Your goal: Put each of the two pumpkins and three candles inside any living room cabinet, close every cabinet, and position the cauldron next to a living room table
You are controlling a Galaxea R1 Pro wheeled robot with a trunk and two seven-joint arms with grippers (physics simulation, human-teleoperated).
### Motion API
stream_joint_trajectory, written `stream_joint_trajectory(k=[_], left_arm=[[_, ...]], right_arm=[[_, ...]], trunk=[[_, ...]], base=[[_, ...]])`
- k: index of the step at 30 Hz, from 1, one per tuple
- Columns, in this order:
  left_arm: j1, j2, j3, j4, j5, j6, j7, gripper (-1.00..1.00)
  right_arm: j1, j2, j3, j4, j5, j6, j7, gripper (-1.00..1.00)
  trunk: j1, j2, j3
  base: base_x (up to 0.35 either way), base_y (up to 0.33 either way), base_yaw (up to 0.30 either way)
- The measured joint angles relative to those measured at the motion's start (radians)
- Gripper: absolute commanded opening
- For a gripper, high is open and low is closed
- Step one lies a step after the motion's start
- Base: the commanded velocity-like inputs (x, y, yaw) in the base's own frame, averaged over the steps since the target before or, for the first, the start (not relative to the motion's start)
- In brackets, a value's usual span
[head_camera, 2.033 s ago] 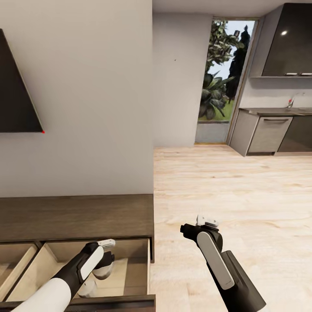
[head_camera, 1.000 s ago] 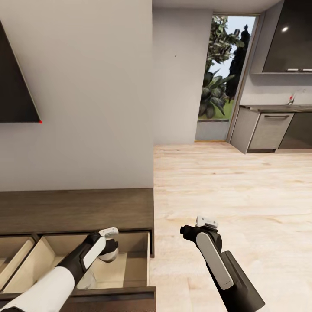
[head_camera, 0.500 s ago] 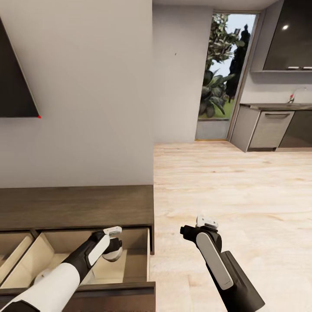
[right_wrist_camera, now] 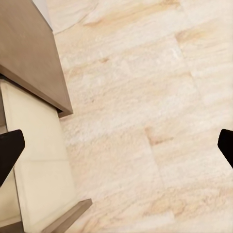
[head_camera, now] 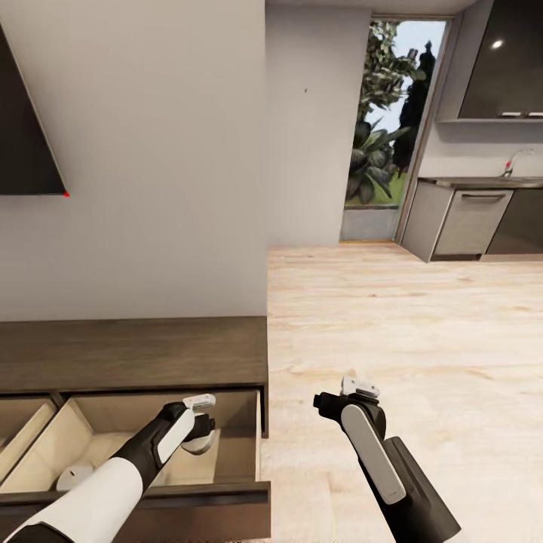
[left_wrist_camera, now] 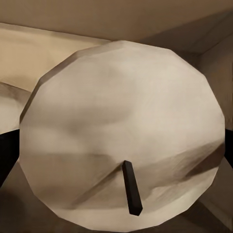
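Note:
The dark-brown cabinet stands against the wall with its right drawer pulled open. My left gripper hangs over that drawer, shut on a grey-beige candle. From the left wrist camera the candle's round top and dark wick are very close. A second candle lies in the drawer's left part. My right gripper is open over the wood floor beside the cabinet, its fingertips wide apart with nothing between them. The pumpkins, cauldron and table are out of view.
A second open drawer sits further left. A dark TV hangs above the cabinet. The light wood floor runs to a glass door and the grey kitchen units at the far right.
The view has shifted, with the cabinet and TV sitting higher in the picture. My left gripper has moved slightly right with the candle. The candle lying in the drawer has come into sight.

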Motion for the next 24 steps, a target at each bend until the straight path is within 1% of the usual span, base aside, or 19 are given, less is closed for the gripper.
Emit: stream_joint_trajectory(k=[5, 11, 24], left_arm=[[0.000, 0.000, 0.000, 0.000, -0.002, -0.006, 0.000, -1.00], [0.000, 0.000, 0.000, 0.000, -0.003, -0.008, 0.000, -1.00], [0.000, 0.000, 0.000, -0.001, -0.003, -0.010, 0.000, -1.00]], right_arm=[[0.000, 0.000, 0.000, 0.001, 0.001, -0.001, 0.000, 1.00], [0.000, 0.000, 0.001, 0.032, 0.001, -0.001, 0.000, 1.00], [0.000, 0.000, 0.001, 0.051, 0.001, -0.003, 0.000, 1.00]], trunk=[[0.019, -0.035, -0.016], [0.042, -0.077, -0.034], [0.092, -0.168, -0.075]], base=[[0.000, 0.000, 0.000], [0.000, 0.000, 0.000], [0.000, 0.000, 0.000]])
